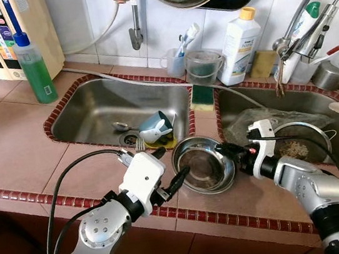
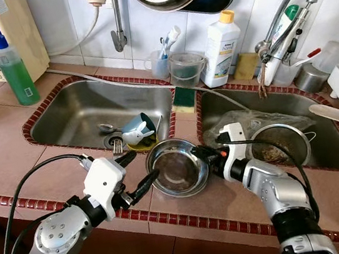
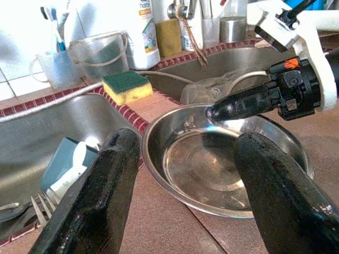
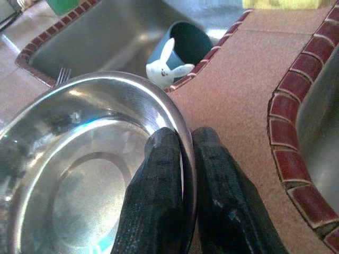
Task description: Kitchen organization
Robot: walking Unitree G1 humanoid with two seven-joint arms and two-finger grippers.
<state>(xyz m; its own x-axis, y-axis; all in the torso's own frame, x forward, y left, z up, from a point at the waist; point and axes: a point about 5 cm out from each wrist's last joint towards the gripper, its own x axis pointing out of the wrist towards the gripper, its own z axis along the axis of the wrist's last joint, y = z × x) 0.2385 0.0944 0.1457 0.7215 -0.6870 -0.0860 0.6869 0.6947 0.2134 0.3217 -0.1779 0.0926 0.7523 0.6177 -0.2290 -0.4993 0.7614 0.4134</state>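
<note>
Your right gripper (image 4: 183,159) is pinching the rim of the steel bowl (image 1: 203,165), one finger inside and one outside. The bowl sits on the tiled counter in front of the two sinks, its far edge near the left sink (image 1: 92,112), where a blue cup (image 1: 157,127) and fork (image 1: 140,144) lie. Your left gripper (image 1: 174,180) is spread, fingers flanking the bowl's near-left rim. A sponge (image 1: 202,97) lies behind on the divider.
</note>
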